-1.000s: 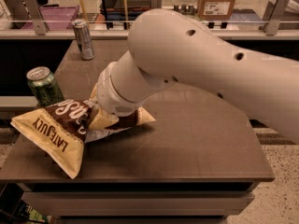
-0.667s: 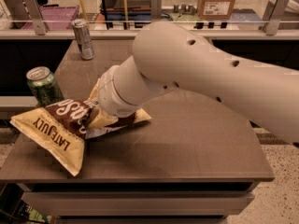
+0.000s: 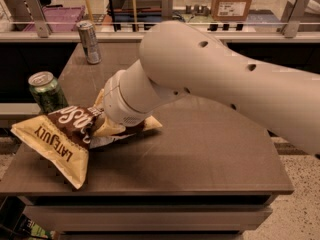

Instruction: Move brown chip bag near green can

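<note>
Brown chip bag (image 3: 62,134): front-left part of the table (image 3: 200,154), just beside the green can (image 3: 46,91).
Bag crumpled, "LATE JULY" end toward the front-left corner, dark centre just below the can. Gripper (image 3: 102,120) at the bag's right half, masked by the arm's wrist; cannot tell whether it grips. Taller silver can (image 3: 90,41) well behind.

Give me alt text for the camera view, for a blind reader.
A robot arm's gripper meets the middle of the brown chip bag near the table's left edge, beside the green can; a silver can stands farther back.
</note>
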`<state>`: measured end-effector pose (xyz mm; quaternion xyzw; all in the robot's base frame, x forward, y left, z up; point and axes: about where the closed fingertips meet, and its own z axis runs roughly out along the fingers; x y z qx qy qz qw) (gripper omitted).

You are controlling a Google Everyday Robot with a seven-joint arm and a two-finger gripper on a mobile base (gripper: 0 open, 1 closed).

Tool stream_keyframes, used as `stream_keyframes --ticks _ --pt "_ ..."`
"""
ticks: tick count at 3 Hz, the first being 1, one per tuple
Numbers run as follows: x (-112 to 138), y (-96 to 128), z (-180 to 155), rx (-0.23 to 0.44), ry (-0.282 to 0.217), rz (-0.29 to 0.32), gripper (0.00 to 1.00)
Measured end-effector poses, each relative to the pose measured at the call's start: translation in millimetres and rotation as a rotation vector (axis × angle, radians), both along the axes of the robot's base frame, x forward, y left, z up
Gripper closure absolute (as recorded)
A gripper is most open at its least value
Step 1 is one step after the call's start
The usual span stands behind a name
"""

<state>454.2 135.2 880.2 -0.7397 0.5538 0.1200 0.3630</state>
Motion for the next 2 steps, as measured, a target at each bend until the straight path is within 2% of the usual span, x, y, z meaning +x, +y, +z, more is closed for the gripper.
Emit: stream_keyframes --ticks 1,2 --pt "-1.2 1.0 1.4 -0.001 -0.003 0.002 0.09" --pt "-2.3 1.9 2.5 -0.002 -0.006 0.004 0.0"
